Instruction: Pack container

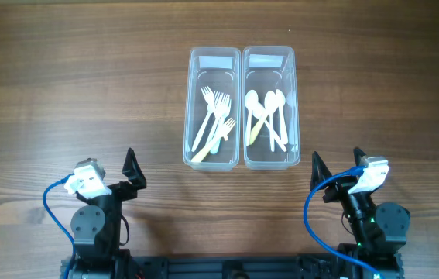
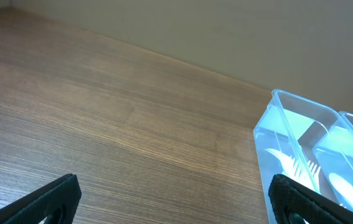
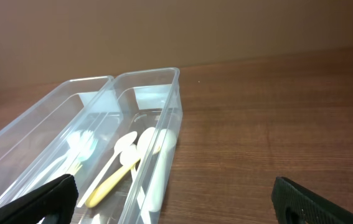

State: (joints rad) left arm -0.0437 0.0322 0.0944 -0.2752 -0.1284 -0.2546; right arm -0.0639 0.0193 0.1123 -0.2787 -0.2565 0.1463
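Two clear plastic containers stand side by side at the table's middle. The left container [image 1: 191,108] holds several white and cream forks [image 1: 214,124]. The right container [image 1: 293,108] holds several white and cream spoons [image 1: 266,116]. My left gripper [image 1: 132,172] is open and empty near the front left, apart from the containers. My right gripper [image 1: 335,177] is open and empty at the front right. In the left wrist view the fork container [image 2: 269,149] shows at right. In the right wrist view the spoon container [image 3: 170,124] and spoons [image 3: 123,162] show at left.
The wooden table [image 1: 64,93] surrounds the containers. Blue cables [image 1: 53,203] loop beside each arm base at the front edge. A pale wall [image 2: 226,31] rises behind the table in the wrist views.
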